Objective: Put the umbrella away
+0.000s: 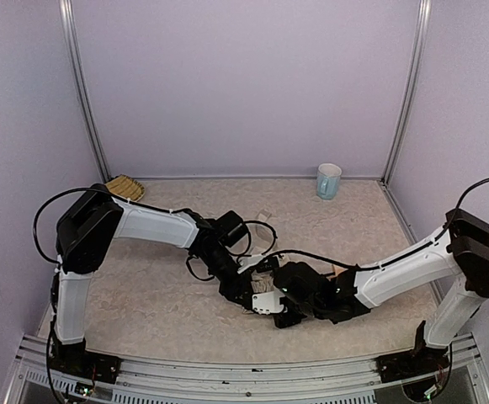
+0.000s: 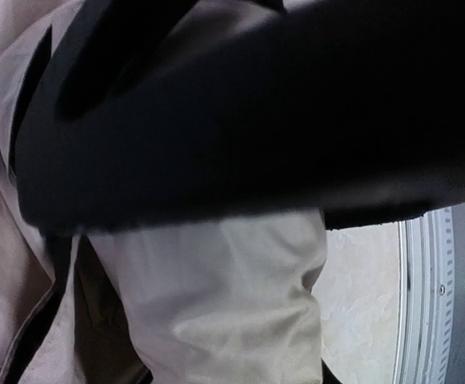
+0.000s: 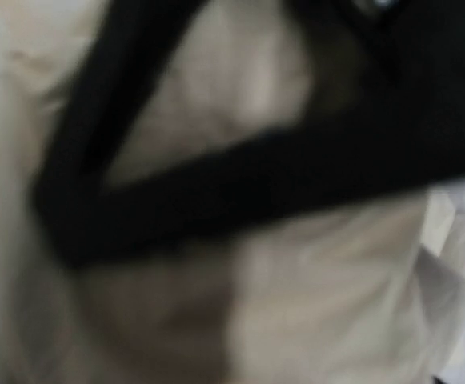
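The umbrella [image 1: 264, 232] lies at the middle of the table, mostly hidden under the two wrists, with only scraps of cream fabric showing. My left gripper [image 1: 242, 290] reaches down onto it from the left. In the left wrist view a crinkled roll of cream umbrella fabric [image 2: 216, 304] fills the space between the jaws, so the grip looks shut on it. My right gripper [image 1: 279, 305] comes in from the right, pressed close against the left one. The right wrist view is blurred, showing only beige umbrella cloth [image 3: 336, 304] and a black band; its fingers cannot be made out.
A pale blue mug [image 1: 328, 181] stands at the back right near the wall. A woven straw basket [image 1: 124, 186] sits at the back left corner. The table's near metal rail [image 2: 424, 304] runs close to the grippers. Black cables loop around both wrists.
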### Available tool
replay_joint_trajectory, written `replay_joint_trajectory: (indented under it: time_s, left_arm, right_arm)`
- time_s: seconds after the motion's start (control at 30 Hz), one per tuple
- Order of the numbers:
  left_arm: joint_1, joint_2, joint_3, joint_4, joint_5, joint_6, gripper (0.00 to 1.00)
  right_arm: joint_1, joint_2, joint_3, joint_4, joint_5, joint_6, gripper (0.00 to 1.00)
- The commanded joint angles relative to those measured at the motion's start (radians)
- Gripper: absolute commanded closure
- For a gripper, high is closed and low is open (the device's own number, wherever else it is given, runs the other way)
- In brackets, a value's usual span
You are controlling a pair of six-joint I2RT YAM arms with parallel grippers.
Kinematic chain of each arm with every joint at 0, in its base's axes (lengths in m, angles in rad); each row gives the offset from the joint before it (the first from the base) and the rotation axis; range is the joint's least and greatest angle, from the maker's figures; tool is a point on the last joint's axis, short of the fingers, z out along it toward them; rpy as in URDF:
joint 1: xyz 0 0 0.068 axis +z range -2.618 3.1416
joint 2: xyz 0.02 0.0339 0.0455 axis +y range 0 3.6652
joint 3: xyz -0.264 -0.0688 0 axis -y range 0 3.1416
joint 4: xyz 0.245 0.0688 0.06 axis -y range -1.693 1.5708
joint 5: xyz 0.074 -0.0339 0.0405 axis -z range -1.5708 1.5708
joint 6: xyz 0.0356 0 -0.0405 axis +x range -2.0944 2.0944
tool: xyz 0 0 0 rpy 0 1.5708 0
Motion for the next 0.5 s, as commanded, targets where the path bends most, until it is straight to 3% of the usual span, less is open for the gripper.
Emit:
replay_joint_trajectory:
  time_s: [0.0, 0.13, 0.23, 0.27, 0.3, 0.33, 0.47]
  left_arm:
    - [-0.011, 0.119, -0.063, -0.198, -0.096, 0.021, 0.92]
    - [-0.008, 0.108, -0.062, -0.194, -0.075, 0.047, 0.89]
    - [0.009, 0.061, -0.087, -0.118, -0.084, 0.023, 0.61]
    - [0.018, 0.036, -0.102, -0.082, -0.094, 0.001, 0.44]
    - [0.028, 0.008, -0.118, -0.039, -0.108, -0.014, 0.13]
    - [0.038, -0.022, -0.133, 0.001, -0.122, -0.026, 0.03]
    - [0.074, -0.160, -0.200, 0.161, -0.235, -0.099, 0.01]
  right_arm:
    - [-0.029, 0.094, 0.038, 0.012, 0.056, -0.011, 0.13]
    - [-0.032, 0.125, 0.058, -0.012, 0.024, -0.003, 0.53]
    - [-0.032, 0.125, 0.062, -0.042, -0.006, 0.012, 0.66]
    - [-0.033, 0.121, 0.062, -0.054, -0.020, 0.018, 0.69]
    - [-0.032, 0.117, 0.062, -0.068, -0.035, 0.024, 0.71]
    - [-0.032, 0.114, 0.063, -0.081, -0.051, 0.032, 0.73]
    - [-0.033, 0.108, 0.076, -0.150, -0.125, 0.063, 0.77]
